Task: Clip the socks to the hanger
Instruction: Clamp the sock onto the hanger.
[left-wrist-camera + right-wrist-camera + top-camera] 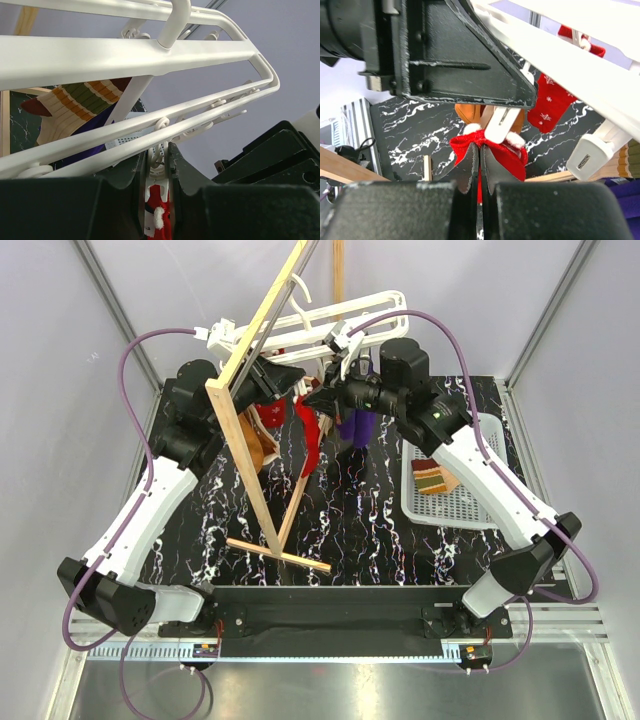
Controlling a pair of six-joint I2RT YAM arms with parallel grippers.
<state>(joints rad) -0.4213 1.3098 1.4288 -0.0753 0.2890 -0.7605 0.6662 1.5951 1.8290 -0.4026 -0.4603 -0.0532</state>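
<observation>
The white hanger [345,320] hangs from the wooden stand, and its bars fill the left wrist view [125,57]. My left gripper [290,380] [158,152] is shut on a white peg [159,167] of the hanger. A red sock [161,210] with a white trim sits just under that peg. My right gripper [320,400] [481,150] is shut on this red sock [512,152] and holds its cuff up against the peg [501,122]. A second red sock [547,102] [311,440] hangs clipped. A striped sock [75,105] hangs behind the bars.
The tall wooden A-frame stand [245,430] rises at the centre left. A tan sock [262,445] and a purple one [357,425] hang under the hanger. A white perforated basket [470,505] at the right holds a striped sock [432,477].
</observation>
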